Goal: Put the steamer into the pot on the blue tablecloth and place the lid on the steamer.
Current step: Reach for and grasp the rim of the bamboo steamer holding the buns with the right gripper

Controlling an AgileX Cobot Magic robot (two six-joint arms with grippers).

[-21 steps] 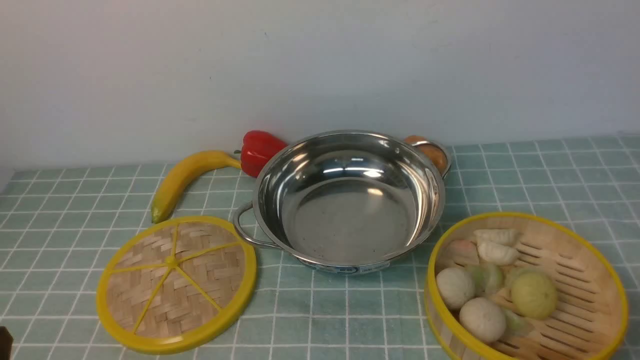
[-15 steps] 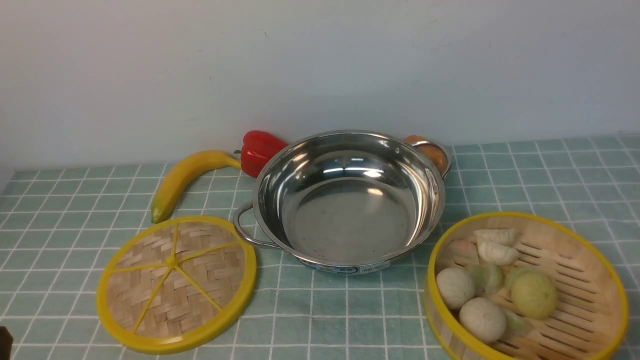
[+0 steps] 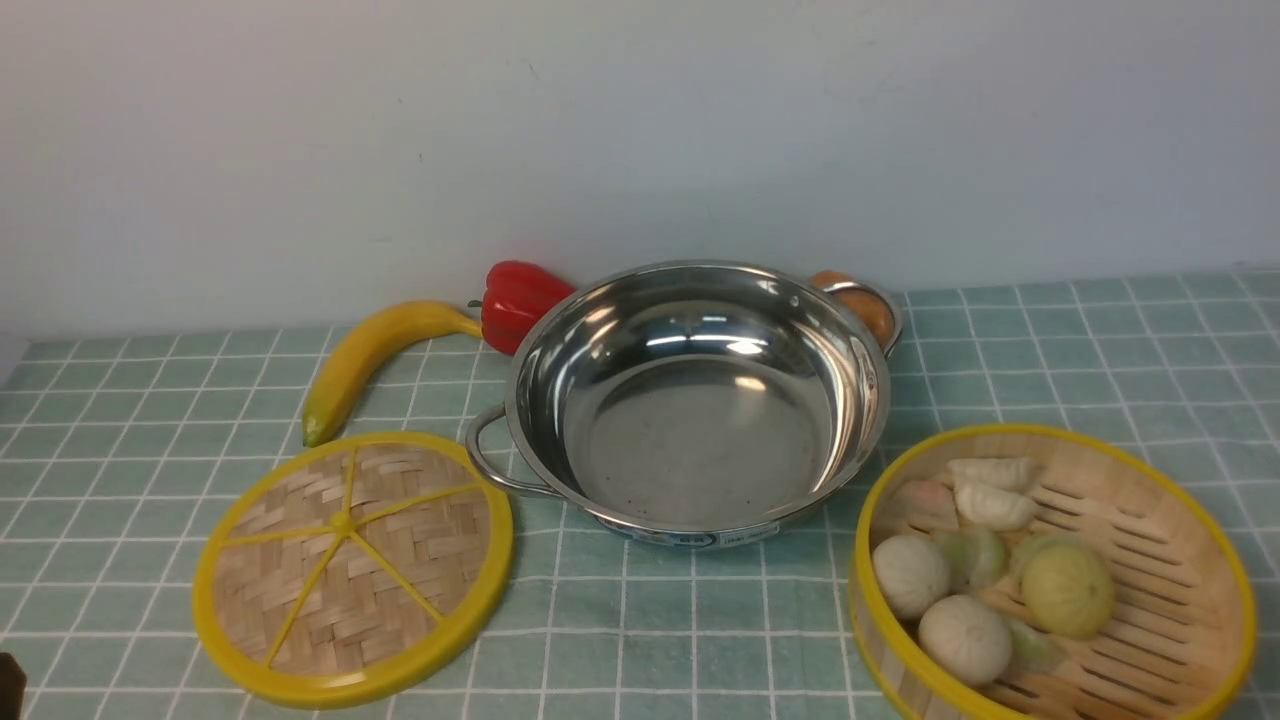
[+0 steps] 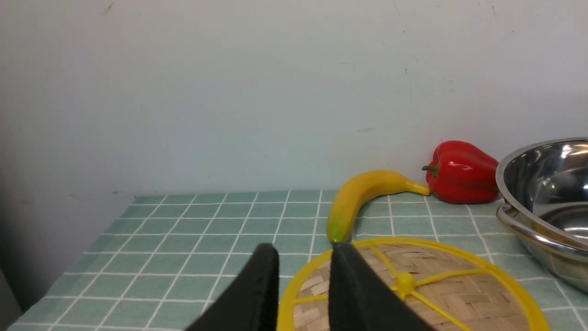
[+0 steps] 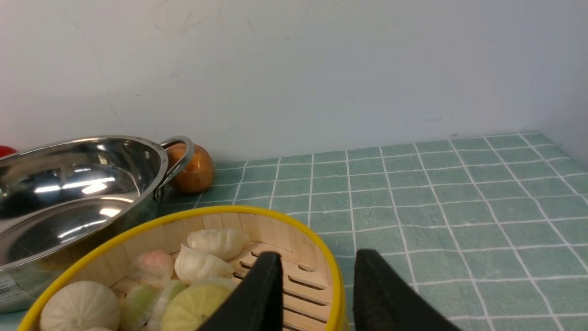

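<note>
Front view gives you the pot (image 3: 700,440) upright and empty at the middle of the tablecloth (image 3: 1050,350). The steamer (image 3: 1150,560) sits on the cloth near the pot's right side, apart from it, and holds buns (image 3: 965,635) and dumplings (image 3: 990,505). The lid (image 3: 350,570) lies flat on the cloth at the pot's left, just beside its near handle. A banana (image 3: 370,350) and a red pepper (image 3: 515,300) lie behind the lid, and a round brown item (image 3: 868,310) sits behind the pot's far handle. In the left wrist view you see the left gripper (image 4: 304,250) with its fingers apart by a narrow gap, holding nothing, with the lid's rim showing through the gap. In the right wrist view the right gripper (image 5: 319,257) also has its fingers apart and empty, with the steamer's yellow rim showing between them.
</note>
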